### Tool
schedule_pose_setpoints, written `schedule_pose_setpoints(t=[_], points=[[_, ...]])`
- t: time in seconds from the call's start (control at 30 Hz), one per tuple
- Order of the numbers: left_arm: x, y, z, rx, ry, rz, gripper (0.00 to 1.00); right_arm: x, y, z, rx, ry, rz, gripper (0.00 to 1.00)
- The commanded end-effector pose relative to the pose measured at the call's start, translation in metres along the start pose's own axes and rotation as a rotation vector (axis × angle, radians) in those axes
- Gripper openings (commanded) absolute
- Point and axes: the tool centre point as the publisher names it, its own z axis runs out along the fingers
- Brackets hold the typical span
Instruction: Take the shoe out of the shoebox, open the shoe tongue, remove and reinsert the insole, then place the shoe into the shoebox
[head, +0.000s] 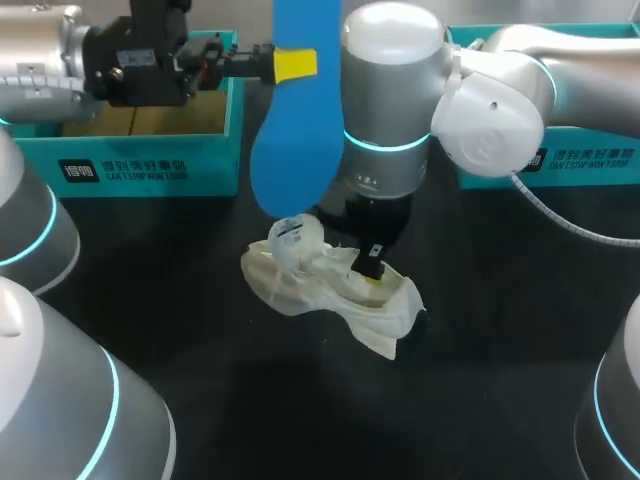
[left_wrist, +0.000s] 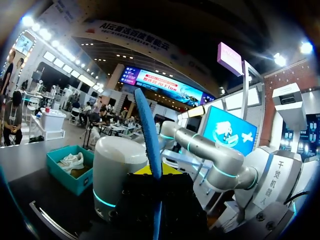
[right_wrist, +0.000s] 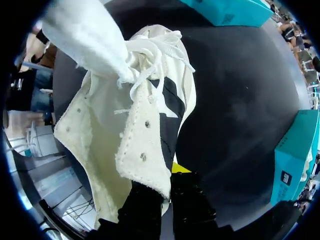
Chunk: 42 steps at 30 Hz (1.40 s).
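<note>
Shoeboxes two, shoes two, insole one in left gripper

Shoe, shoeboxes on black table

The setting is a large exhibition hall, with the work area laid out as a robot demonstration stand. The left wrist view shows a high, dark ceiling fitted with rows of lights, a long hanging banner and large display screens above open floor space with further stands. The stand itself consists of a black desk carrying teal shoeboxes, with grey robot arms bearing cyan light rings around it.
</note>
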Motion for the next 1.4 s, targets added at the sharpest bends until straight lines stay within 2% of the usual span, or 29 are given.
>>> schedule_pose_setpoints(t=[0.03, 0.37, 0.43, 0.83, 1.03, 1.1, 1.2, 1.33, 1.4], points=[[0.010, -0.001, -0.018, -0.004, -0.022, -0.012, 0.00, 0.000, -0.007, -0.001, -0.032, -0.006, 0.119, 0.00], [0.011, 0.008, -0.038, 0.019, -0.053, -0.072, 0.00, -0.005, -0.011, 0.002, -0.107, 0.000, 0.495, 0.00], [0.011, 0.010, -0.043, 0.022, -0.051, -0.084, 0.00, -0.004, -0.014, 0.004, -0.079, -0.008, 0.575, 0.00], [0.011, 0.010, -0.043, 0.022, -0.051, -0.084, 0.00, -0.004, -0.014, 0.004, -0.079, -0.008, 0.575, 0.00], [0.011, 0.010, -0.043, 0.022, -0.051, -0.084, 0.00, 0.002, -0.024, 0.017, -0.083, 0.042, 0.749, 0.00], [0.011, 0.010, -0.043, 0.022, -0.051, -0.084, 0.00, 0.005, -0.025, 0.019, -0.072, 0.014, 0.806, 0.00], [0.011, 0.010, -0.043, 0.022, -0.051, -0.084, 0.00, 0.008, -0.028, 0.019, -0.098, -0.002, 0.867, 0.00], [0.011, 0.010, -0.043, 0.022, -0.051, -0.084, 0.00, 0.007, -0.030, 0.017, -0.132, -0.018, 0.897, 0.00], [0.011, 0.010, -0.043, 0.022, -0.051, -0.084, 0.00, 0.007, -0.030, 0.017, -0.124, -0.028, 0.900, 0.00]])
